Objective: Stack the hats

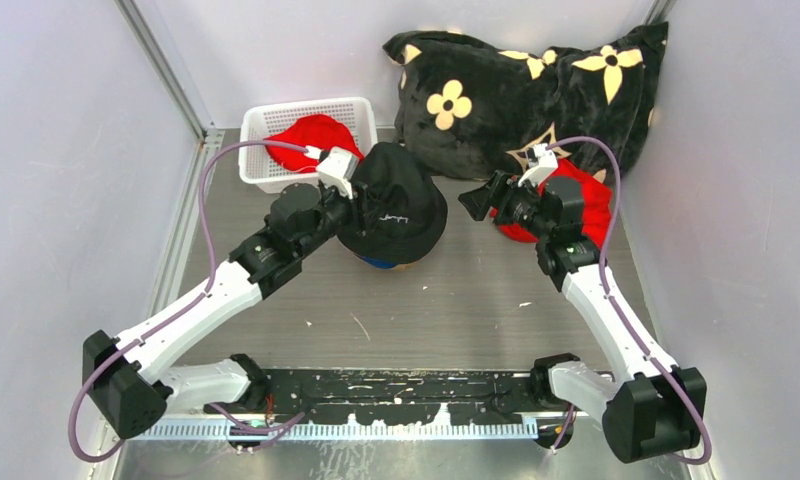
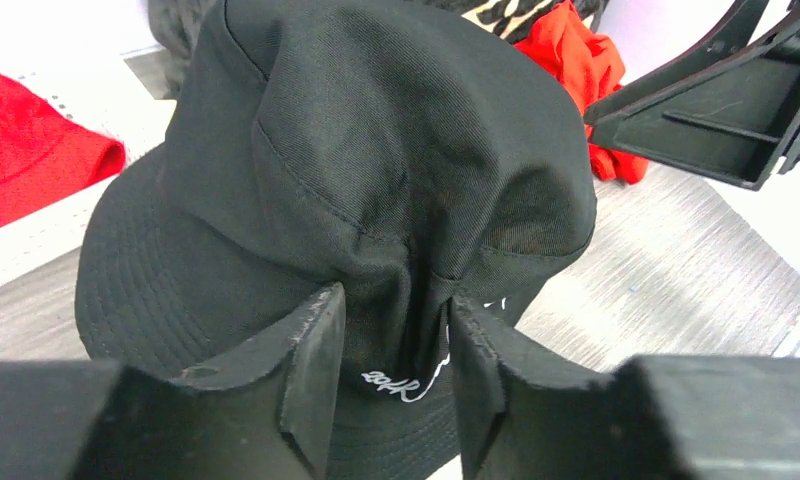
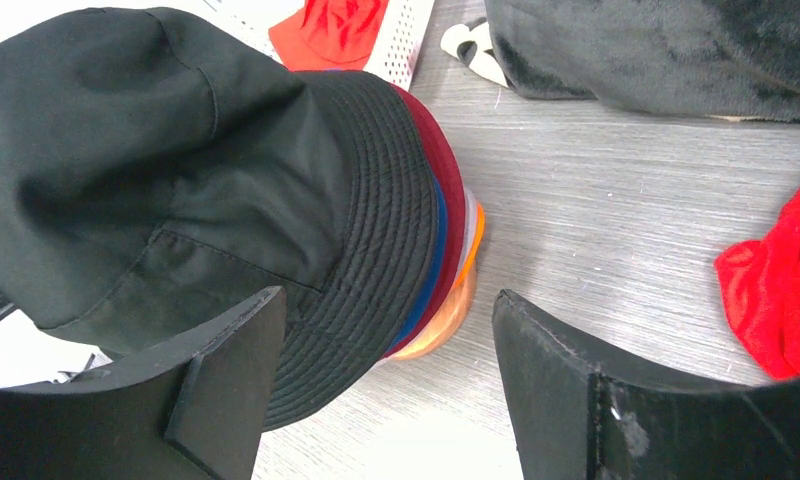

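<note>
Black hat [image 1: 396, 195], cream-flowered black cushion [image 1: 536, 90]

Pale walls [image 1: 66, 150] close the grey wood-grain desk [image 1: 456, 300] on three sides. A black flowered cushion [image 1: 516, 90] lies in its far right corner, a white basket [image 1: 311, 104] far left.

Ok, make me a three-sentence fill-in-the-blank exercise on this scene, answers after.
The top hat, by the opening left claw, is ___.
The right claw is ___ and empty.
The red hat at far left lies in a white ___.
Missing words: black; open; basket.
</note>
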Controlling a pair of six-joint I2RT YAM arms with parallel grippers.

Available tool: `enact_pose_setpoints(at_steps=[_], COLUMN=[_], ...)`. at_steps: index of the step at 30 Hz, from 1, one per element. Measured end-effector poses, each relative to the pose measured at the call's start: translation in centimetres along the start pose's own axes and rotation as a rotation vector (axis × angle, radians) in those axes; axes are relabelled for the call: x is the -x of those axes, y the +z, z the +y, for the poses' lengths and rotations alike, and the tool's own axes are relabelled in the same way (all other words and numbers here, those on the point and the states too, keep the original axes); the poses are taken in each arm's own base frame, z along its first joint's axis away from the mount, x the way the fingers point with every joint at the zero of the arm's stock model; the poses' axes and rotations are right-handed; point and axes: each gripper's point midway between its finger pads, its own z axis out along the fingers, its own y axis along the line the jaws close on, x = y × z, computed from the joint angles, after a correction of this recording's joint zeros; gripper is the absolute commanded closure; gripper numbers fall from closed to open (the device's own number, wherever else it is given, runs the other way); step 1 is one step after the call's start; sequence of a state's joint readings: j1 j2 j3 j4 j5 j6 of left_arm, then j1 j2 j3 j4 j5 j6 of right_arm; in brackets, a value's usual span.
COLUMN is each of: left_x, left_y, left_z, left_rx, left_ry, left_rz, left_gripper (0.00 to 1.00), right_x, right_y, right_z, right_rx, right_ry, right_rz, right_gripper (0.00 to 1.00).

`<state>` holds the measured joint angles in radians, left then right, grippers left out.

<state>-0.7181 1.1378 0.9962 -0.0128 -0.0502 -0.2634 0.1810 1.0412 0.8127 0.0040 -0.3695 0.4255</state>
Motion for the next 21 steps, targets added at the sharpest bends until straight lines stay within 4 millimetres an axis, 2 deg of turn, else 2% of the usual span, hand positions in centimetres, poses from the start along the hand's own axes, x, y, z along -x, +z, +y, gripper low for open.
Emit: enact_pose_setpoints(at_steps=[4,6,9,13,15,18,21], left_x=[0.4,1.2,2.3,5.1,5.8,5.0,2.5], left_y=[-0.2,-0.7,-2.1,-4.4,-4.8,-4.7,-3.6], left_z=[0.5,1.2,2.7,7.1,9.6,12.5,14.3], left_rx=[0.040,0.084,0.163,0.296,0.344,0.371,0.342], left_ry=[-0.013,-0.011,-0.019,-0.094,-0.159,-0.264,-0.403], left_rz=[0.014,-0.002,-0.034,-0.109,-0.135,-0.148,-0.133], left_gripper=[0.23,0.18,0.17,0.16,0.17,0.18,0.20], right_x=[-0.7,-0.9,-1.2,-1.8,-1.9,-1.5,-0.7], right_y=[0.4,0.6,0.9,1.3,1.5,1.6,1.6], right_z=[-0.1,-0.1,-0.1,-0.1,0.0,0.4,0.5], right_rx=[0.007,0.012,0.019,0.033,0.048,0.087,0.134], right_ry=[0.016,0.027,0.038,0.050,0.059,0.078,0.104], right_rz=[0.027,0.038,0.053,0.078,0.084,0.079,0.061], right_gripper=[0.20,0.20,0.20,0.20,0.20,0.21,0.21])
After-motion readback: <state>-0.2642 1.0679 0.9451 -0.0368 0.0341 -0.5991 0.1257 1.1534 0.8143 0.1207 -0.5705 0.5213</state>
